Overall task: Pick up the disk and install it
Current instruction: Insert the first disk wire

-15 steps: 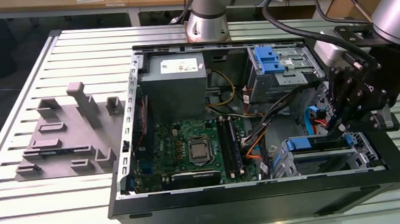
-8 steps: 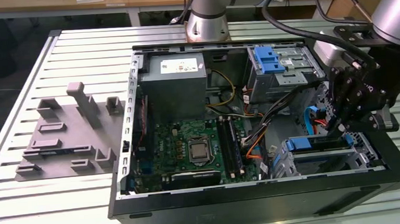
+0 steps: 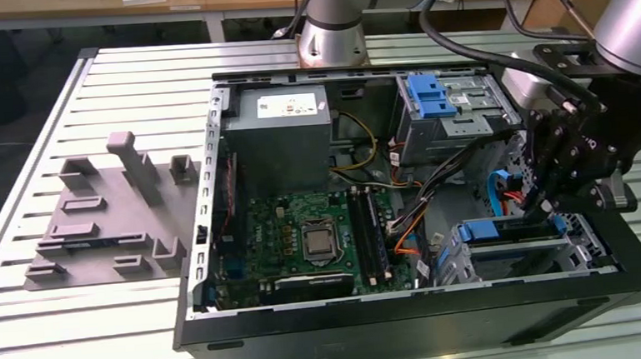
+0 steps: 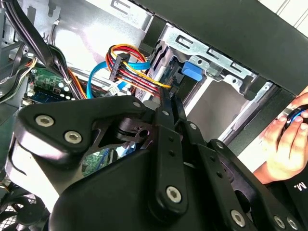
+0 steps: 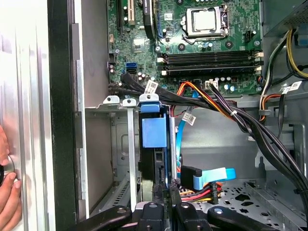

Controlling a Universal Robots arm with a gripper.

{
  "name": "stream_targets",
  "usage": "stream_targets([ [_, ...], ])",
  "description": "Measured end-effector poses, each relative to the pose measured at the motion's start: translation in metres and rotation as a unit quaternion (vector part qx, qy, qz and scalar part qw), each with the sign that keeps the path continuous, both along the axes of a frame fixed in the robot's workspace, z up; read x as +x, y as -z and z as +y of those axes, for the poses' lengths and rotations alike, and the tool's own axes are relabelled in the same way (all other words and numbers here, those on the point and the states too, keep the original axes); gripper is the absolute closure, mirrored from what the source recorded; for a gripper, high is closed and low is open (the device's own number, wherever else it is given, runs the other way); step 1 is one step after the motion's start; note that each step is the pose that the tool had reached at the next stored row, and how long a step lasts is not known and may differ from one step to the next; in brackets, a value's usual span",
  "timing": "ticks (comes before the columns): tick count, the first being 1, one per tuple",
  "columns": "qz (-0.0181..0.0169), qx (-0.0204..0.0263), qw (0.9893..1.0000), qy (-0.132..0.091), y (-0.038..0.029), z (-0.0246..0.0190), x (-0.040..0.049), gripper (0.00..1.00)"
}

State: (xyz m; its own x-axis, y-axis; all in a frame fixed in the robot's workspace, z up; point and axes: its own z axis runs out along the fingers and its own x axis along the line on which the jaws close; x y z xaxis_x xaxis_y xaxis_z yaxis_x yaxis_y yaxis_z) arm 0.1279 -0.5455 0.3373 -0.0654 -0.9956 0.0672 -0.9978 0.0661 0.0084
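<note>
Just 1 disk (image 5: 154,139); 1 claw (image 5: 166,195)

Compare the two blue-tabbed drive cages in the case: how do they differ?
The cage by the arm's base carries a broad blue latch, with nothing over it. The cage by the case's near wall shows a blue strip along its edge, with the gripper hanging above it. Both are grey metal, on the exterior view's right.

The disk (image 5: 153,144), seated edge-on in its drive bay: dark body with blue plastic rails and a blue tab at its outer end (image 3: 510,229). It stands upright in the slot, directly ahead of the jaws, which close in line with its rear edge.
</note>
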Motion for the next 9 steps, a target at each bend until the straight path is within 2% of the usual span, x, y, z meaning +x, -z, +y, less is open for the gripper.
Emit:
stream_targets([
  [9,0.0,0.001,1.0,0.0,0.0018,-0.0002,-0.0006,0.84],
])
